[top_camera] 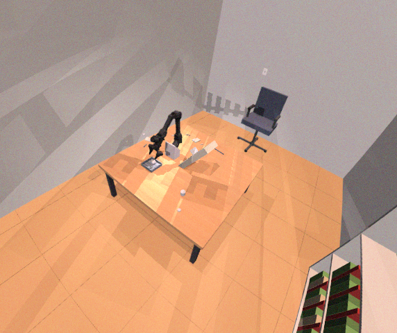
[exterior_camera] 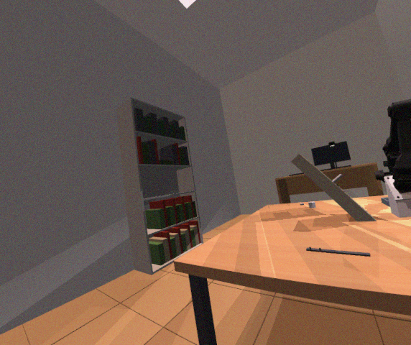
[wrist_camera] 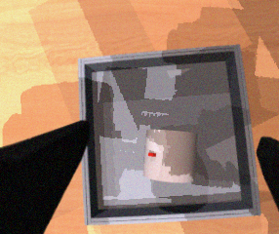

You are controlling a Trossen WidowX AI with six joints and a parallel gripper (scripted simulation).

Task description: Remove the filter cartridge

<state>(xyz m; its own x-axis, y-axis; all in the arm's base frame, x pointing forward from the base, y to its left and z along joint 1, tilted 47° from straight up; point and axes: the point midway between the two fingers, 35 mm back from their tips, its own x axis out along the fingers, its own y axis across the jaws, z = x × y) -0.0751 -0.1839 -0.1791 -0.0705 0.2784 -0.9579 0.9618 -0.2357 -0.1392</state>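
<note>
Letting go looks done: my hand (top_camera: 155, 153) (wrist_camera: 172, 136) is spread wide, with nothing pinched in it. The filter (wrist_camera: 170, 156) is inside the tray (top_camera: 151, 170) (wrist_camera: 173, 217), away from the tray's walls. It seems to lie on its round side, with the red mark (wrist_camera: 152, 154) showing. I think it is down on the tray floor, but one look from above can't prove that it is still.

A round thing on its side can roll. If I bump the tray, the filter could roll into a wall. That would be a small trouble, as the walls should keep it in.

My fingers look to be on either side of the tray in the wrist view. I can't tell how high they are. If they are low and I swing sideways, one could catch the rim and drag the tray, or tip the filter out. Going straight up first would be safer.

Closing too soon would be bad too, since I might nip the filter or the rim. The panel (top_camera: 197, 155) (exterior_camera: 332, 187) leans close by, so turning my arm (top_camera: 166, 127) (exterior_camera: 402, 144) that way while low could knock it.
</note>
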